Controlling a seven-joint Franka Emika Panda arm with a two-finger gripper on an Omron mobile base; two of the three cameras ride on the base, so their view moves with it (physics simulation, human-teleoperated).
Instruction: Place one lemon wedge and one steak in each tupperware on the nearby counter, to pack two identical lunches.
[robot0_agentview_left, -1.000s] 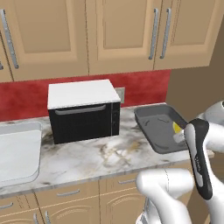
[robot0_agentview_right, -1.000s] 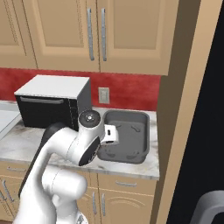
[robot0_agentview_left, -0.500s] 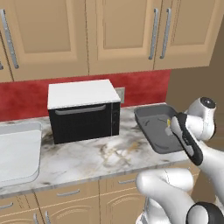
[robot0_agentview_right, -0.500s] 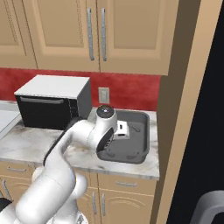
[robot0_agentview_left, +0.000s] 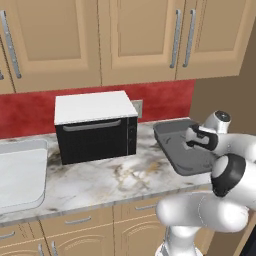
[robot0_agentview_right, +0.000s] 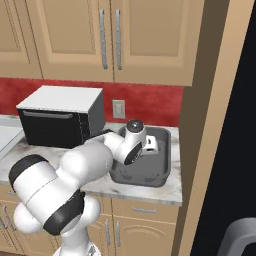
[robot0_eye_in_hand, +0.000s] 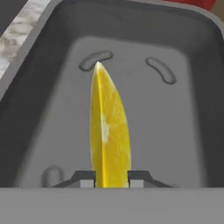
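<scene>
My gripper (robot0_eye_in_hand: 111, 179) is shut on a yellow lemon wedge (robot0_eye_in_hand: 109, 127), which stands on edge between the fingertips (robot0_eye_in_hand: 85, 178). Right under it lies the floor of a dark grey rectangular tupperware (robot0_eye_in_hand: 175, 131), with nothing else inside. The tupperware (robot0_agentview_left: 170, 132) sits at the right end of the marbled counter (robot0_agentview_left: 110, 175). My hand (robot0_agentview_left: 196, 139) hangs low over its middle. From the other side the hand (robot0_agentview_right: 150, 144) points down into the same tupperware (robot0_agentview_right: 162, 170). The steak is out of view.
A black oven with a white top (robot0_agentview_left: 95, 125) stands left of the tupperware, against the red backsplash. A second, white tupperware (robot0_agentview_left: 20, 170) lies at the far left. A tall wooden panel (robot0_agentview_right: 210, 125) closes off the counter's right end. Upper cabinets (robot0_agentview_left: 135, 40) hang above.
The arm has swung forward and left, carrying the lemon wedge from beside the tupperware's right edge to low over its middle. The grip has stayed shut.
</scene>
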